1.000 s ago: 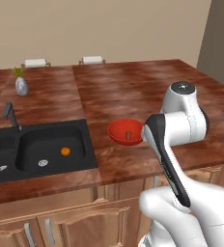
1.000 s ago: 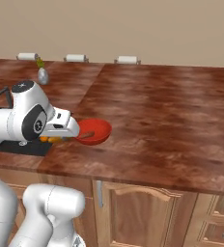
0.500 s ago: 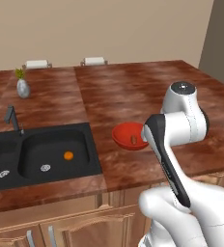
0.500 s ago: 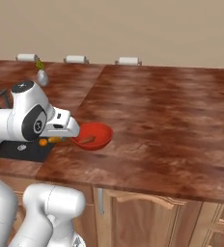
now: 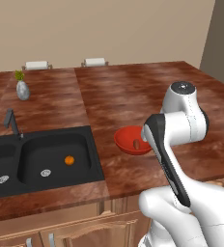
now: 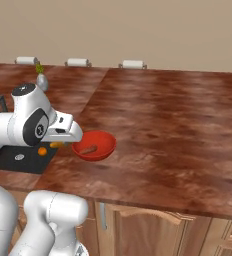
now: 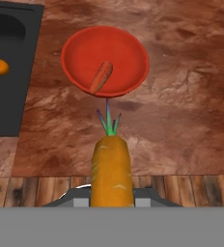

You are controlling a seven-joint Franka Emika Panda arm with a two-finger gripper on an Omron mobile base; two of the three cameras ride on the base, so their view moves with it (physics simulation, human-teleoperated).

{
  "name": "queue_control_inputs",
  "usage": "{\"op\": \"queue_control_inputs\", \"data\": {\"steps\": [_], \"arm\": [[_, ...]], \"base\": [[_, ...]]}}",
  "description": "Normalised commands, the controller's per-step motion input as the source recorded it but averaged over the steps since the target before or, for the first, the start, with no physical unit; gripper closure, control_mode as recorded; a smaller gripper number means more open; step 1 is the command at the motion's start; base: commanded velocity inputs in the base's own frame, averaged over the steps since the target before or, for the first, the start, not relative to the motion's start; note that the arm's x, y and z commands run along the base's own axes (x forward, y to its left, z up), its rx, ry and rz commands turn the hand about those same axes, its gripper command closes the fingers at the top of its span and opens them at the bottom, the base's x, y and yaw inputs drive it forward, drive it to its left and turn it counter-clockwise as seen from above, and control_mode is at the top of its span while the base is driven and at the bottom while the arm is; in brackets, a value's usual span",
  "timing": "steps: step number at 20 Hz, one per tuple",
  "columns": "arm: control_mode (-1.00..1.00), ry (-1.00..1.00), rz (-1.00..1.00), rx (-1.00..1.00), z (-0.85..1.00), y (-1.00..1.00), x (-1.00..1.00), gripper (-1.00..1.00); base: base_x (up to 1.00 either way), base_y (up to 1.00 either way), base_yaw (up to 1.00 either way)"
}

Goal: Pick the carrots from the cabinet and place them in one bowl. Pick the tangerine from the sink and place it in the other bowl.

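In the left base view, the near right rim of the red bowl (image 5: 126, 142) is covered by the robot's forearm, and the sink (image 5: 17, 161) is cut off by the left picture edge. In the right base view, the sink (image 6: 23, 156) is mostly hidden behind the arm, but the tangerine (image 6: 42, 150) is in full view. In the hand view, the lower end of the orange carrot (image 7: 111, 169) is hidden.

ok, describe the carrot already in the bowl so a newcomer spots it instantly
Find the black sink in the brown counter; just beside it sits a red bowl. The reddish carrot lies inside, bare of leaves, unlike the orange green-topped carrot in the pincer and the round tangerine in the sink.
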Motion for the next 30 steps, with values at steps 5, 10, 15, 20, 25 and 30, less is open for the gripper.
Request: {"op": "queue_control_inputs", "data": {"steps": [5,10,15,20,25,30], "arm": [[1.0,0.0,0.0,0.0,0.0,0.0,0.0,1.0],[1.0,0.0,0.0,0.0,0.0,0.0,0.0,1.0],[1.0,0.0,0.0,0.0,0.0,0.0,0.0,1.0],[1.0,0.0,0.0,0.0,0.0,0.0,0.0,1.0],[1.0,0.0,0.0,0.0,0.0,0.0,0.0,1.0],[1.0,0.0,0.0,0.0,0.0,0.0,0.0,1.0]], "base": [[0.2,0.15,0.0],[0.23,0.15,0.0],[0.17,0.11,-0.01],[0.0,0.0,0.0],[0.0,0.0,0.0],[0.0,0.0,0.0]]}}
